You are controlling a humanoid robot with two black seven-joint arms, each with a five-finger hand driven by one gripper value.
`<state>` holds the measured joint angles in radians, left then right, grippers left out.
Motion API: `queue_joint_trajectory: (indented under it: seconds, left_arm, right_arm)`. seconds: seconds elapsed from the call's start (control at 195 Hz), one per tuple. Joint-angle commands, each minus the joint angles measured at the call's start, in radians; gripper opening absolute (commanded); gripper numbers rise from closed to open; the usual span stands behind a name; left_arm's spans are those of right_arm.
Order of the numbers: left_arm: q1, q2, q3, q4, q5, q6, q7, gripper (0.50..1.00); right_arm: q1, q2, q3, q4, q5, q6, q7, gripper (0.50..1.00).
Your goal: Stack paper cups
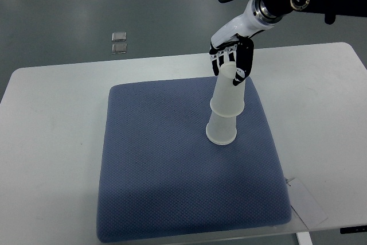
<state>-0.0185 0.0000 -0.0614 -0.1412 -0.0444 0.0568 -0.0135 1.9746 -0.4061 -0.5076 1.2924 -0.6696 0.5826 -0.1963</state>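
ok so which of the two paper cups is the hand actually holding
The upper cup, upside down and nested over the lower cup; the right hand grips its top end. The lower cup sits untouched on the blue mat.

White table (51,142) with a blue textured mat (160,176) and a pale card (307,202) at the mat's near-right corner.

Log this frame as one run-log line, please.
phase: stacking | right hand: gripping base of upper cup | upper cup: upside down, tilted, partly over lower cup | lower cup: upside down on blue mat | left arm: out of view
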Motion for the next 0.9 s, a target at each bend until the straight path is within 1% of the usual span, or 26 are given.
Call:
queue_joint_trajectory:
  seconds: [0.0,0.128,0.205,0.293,0.349,0.421,0.462,0.477,0.549,0.893]
  left_arm:
    - [0.0,0.0,0.0,0.0,0.0,0.0,0.0,1.0]
    - [0.0,0.0,0.0,0.0,0.0,0.0,0.0,1.0]
    - [0.0,0.0,0.0,0.0,0.0,0.0,0.0,1.0]
    - [0.0,0.0,0.0,0.0,0.0,0.0,0.0,1.0]
    - [0.0,0.0,0.0,0.0,0.0,0.0,0.0,1.0]
    - [0.0,0.0,0.0,0.0,0.0,0.0,0.0,1.0]
    - [0.0,0.0,0.0,0.0,0.0,0.0,0.0,1.0]
    - [0.0,0.0,0.0,0.0,0.0,0.0,0.0,1.0]
    - [0.0,0.0,0.0,0.0,0.0,0.0,0.0,1.0]
    - [0.0,0.0,0.0,0.0,0.0,0.0,0.0,1.0]
  right_arm:
    - [0.001,0.0,0.0,0.001,0.001,0.0,0.0,0.709]
    - [-0.002,-0.005,0.0,0.001,0.005,0.0,0.0,0.725]
    - [-0.002,-0.003,0.0,0.002,0.007,-0.001,0.0,0.748]
    - [-0.002,-0.003,0.0,0.002,0.007,-0.001,0.0,0.756]
    - [-0.002,-0.005,0.0,0.004,0.007,0.0,0.0,0.778]
    - [-0.002,-0.005,0.0,0.004,0.008,0.0,0.0,0.791]
    - [-0.002,-0.005,0.001,0.004,0.008,0.0,0.0,0.811]
    - [-0.002,-0.005,0.001,0.004,0.01,0.0,0.0,0.827]
    - [-0.002,-0.005,0.004,0.004,0.013,0.0,0.0,0.852]
    - [0.004,-0.01,0.015,-0.001,0.016,-0.001,0.0,0.86]
